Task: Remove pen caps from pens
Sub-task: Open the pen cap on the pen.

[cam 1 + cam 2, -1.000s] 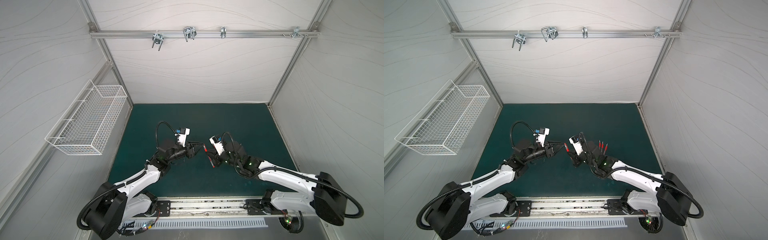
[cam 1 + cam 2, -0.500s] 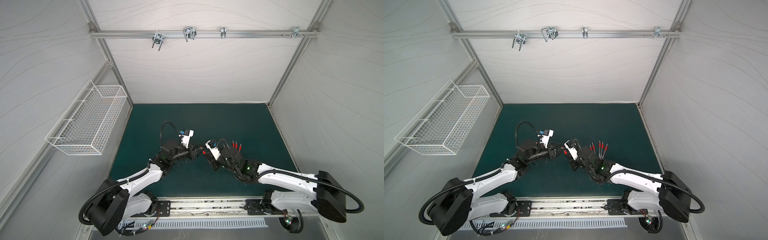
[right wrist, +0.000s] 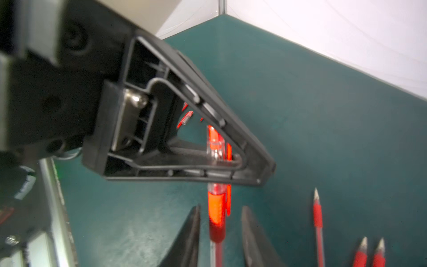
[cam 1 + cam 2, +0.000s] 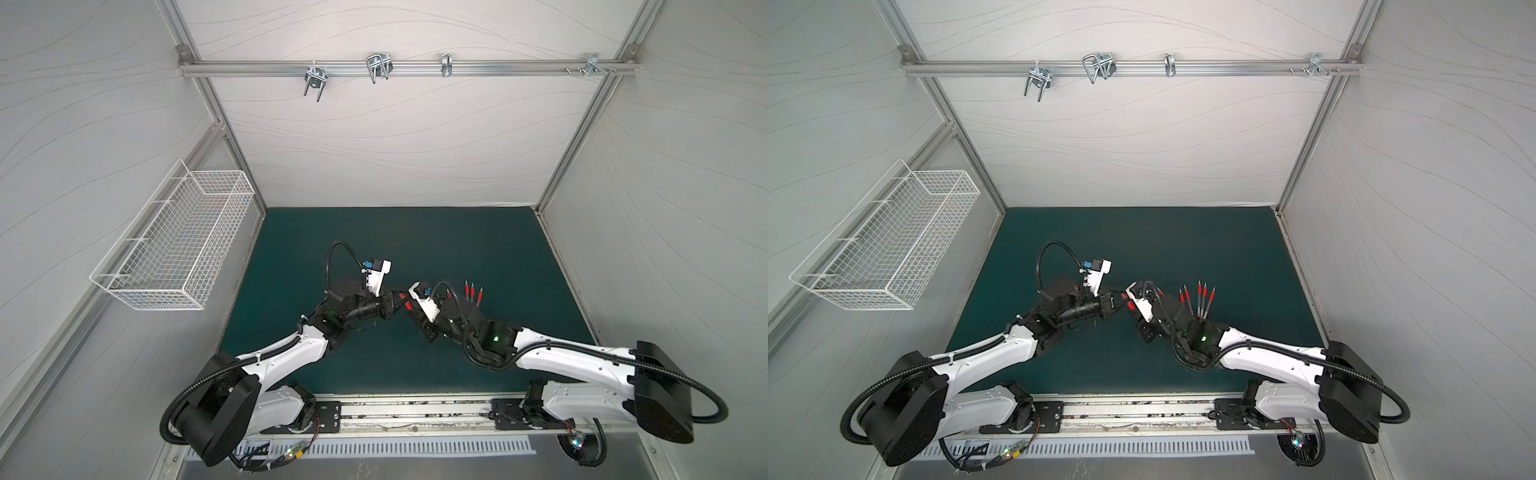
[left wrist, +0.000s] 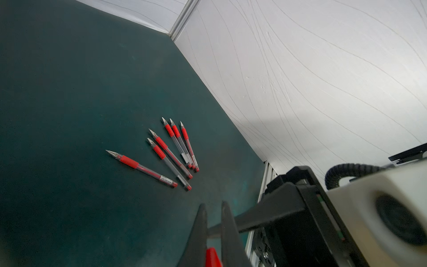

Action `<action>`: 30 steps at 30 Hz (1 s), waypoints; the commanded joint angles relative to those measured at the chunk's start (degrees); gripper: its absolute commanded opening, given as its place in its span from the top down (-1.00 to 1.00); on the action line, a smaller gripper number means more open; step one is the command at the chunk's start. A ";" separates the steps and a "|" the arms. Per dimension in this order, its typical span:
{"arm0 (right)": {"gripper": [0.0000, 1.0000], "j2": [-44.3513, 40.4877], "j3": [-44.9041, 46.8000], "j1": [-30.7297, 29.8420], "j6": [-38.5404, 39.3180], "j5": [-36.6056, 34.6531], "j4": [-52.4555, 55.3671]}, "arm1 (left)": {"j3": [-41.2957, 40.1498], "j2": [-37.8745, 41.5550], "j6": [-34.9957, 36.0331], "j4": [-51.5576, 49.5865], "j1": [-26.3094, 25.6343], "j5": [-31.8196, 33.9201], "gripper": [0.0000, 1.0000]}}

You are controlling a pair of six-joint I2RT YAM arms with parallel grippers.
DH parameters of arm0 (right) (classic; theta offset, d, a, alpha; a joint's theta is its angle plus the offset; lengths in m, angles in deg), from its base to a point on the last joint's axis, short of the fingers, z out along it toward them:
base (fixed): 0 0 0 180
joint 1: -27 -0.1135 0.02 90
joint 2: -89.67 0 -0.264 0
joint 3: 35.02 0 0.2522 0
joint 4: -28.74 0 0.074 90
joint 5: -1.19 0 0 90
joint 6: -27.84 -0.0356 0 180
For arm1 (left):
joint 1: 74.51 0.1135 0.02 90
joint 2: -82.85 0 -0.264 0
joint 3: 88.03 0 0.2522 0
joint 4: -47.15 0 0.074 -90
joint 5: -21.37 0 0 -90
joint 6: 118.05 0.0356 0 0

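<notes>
Walls: we see pale grey panels with faint wavy lines [image 4: 395, 158] closing in three sides.
Table: we see a dark teal matte table [image 4: 415, 241].
Rail: we note a silver aluminium bar with metal hooks [image 4: 407, 68] overhead.
Basket: we see a white wire basket [image 4: 178, 245] on one side wall.
Light: even and soft.

Both arms reach inward, wrists nearly meeting at mid-scene. The left claw [image 4: 398, 302] is closed around a red pen, fingers [image 5: 201, 222] slightly apart. Facing it tip to tip, the right claw [image 3: 220, 227] has its jaws parted.
</notes>
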 commanded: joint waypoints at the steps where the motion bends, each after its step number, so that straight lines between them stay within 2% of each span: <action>1: 0.18 -3.67 -0.34 2.17 1.13 8.18 1.06 | 2.37 1.75 2.20 0.29 -0.23 -0.60 1.00; 3: 0.13 -6.32 1.37 5.92 0.21 16.32 0.31 | 2.23 2.58 2.79 0.16 -0.24 -0.93 1.00; 7: 0.11 -9.18 5.16 17.17 -6.35 38.27 -5.42 | 1.42 4.91 4.06 0.28 -0.26 -1.28 1.00; 10: 0.10 -7.60 7.54 23.89 -12.59 50.53 -13.50 | 0.56 6.50 4.68 1.12 -0.23 -1.81 1.00; 13: 0.11 -3.01 6.84 26.57 -16.32 58.61 -17.33 | 0.23 7.31 5.05 1.90 -0.28 -2.57 1.00; 18: 0.08 3.03 6.15 26.44 -20.97 65.89 -24.94 | 0.05 7.16 4.44 3.22 -0.24 -3.80 1.00; 23: 0.09 6.71 4.57 23.99 -21.37 67.88 -25.56 | -0.32 7.43 4.32 4.43 -0.23 -4.66 1.00; 27: 0.25 8.72 3.76 22.25 -20.85 68.14 -25.85 | -0.56 7.25 4.00 5.52 -0.34 -5.49 1.00; 30: 0.49 10.03 3.28 21.47 -20.65 68.26 -26.15 | -0.55 7.02 3.82 5.78 -0.41 -5.69 1.00</action>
